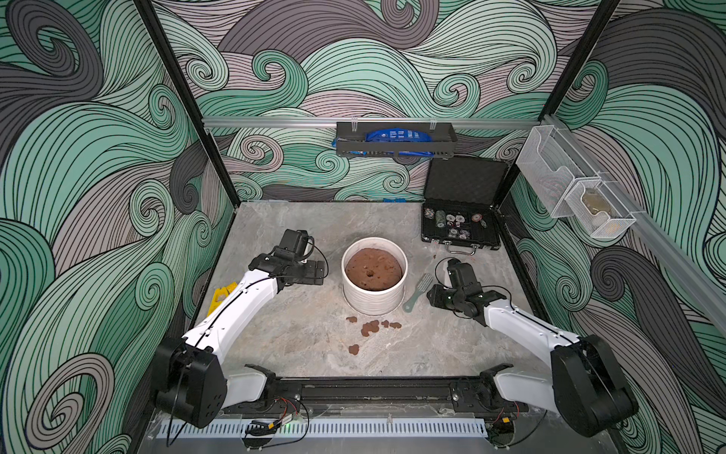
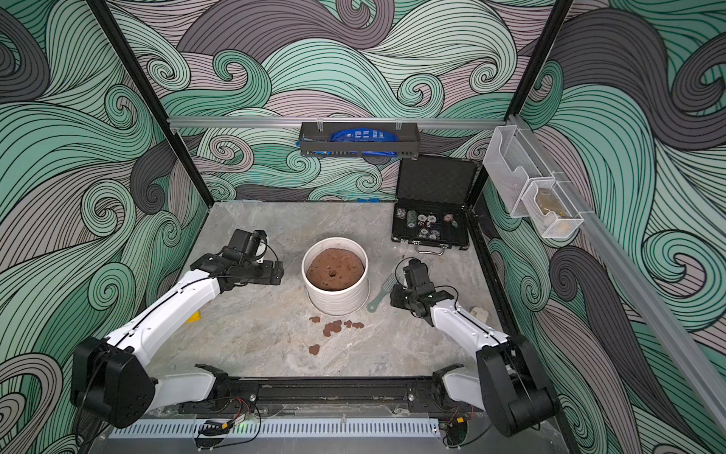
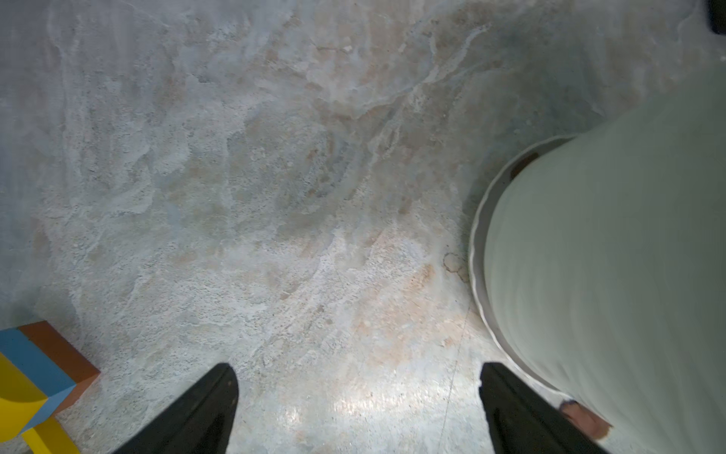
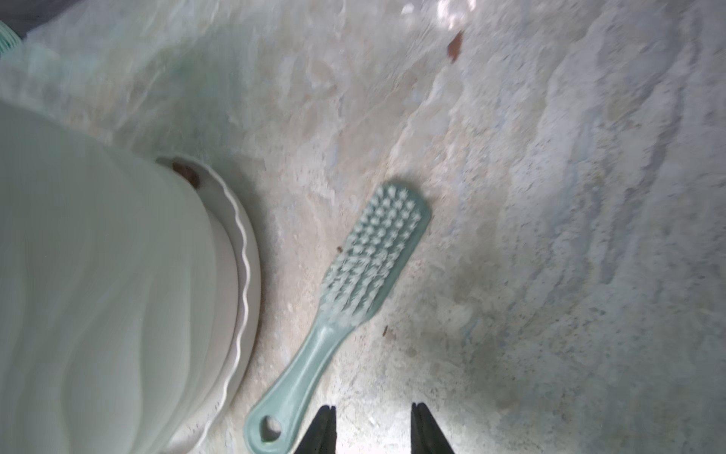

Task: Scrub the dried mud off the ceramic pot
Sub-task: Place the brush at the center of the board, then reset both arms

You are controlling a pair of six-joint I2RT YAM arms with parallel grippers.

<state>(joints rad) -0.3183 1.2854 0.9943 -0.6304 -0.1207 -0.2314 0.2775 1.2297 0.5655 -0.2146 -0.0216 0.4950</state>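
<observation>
Right gripper (image 4: 373, 426), fingers parted and empty, hangs just beside the handle end of the pale green plastic scrub brush (image 4: 365, 267), lying bristles-up on the grey stone-look table (image 1: 298, 338). In both top views the brush sits at that gripper's 9 o'clock, long axis running 7 to 1 o'clock, between it and the white ribbed ceramic pot (image 1: 373, 300). Reddish-brown dried mud flakes (image 1: 371, 327) lie at the pot's 6 o'clock. Left gripper (image 1: 319, 272), spread wide, stands at the pot's 9 o'clock, farther from the brush

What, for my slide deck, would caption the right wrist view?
Right gripper, jaws apart, near a green brush lying bristles-up beside the ceramic pot.
</observation>
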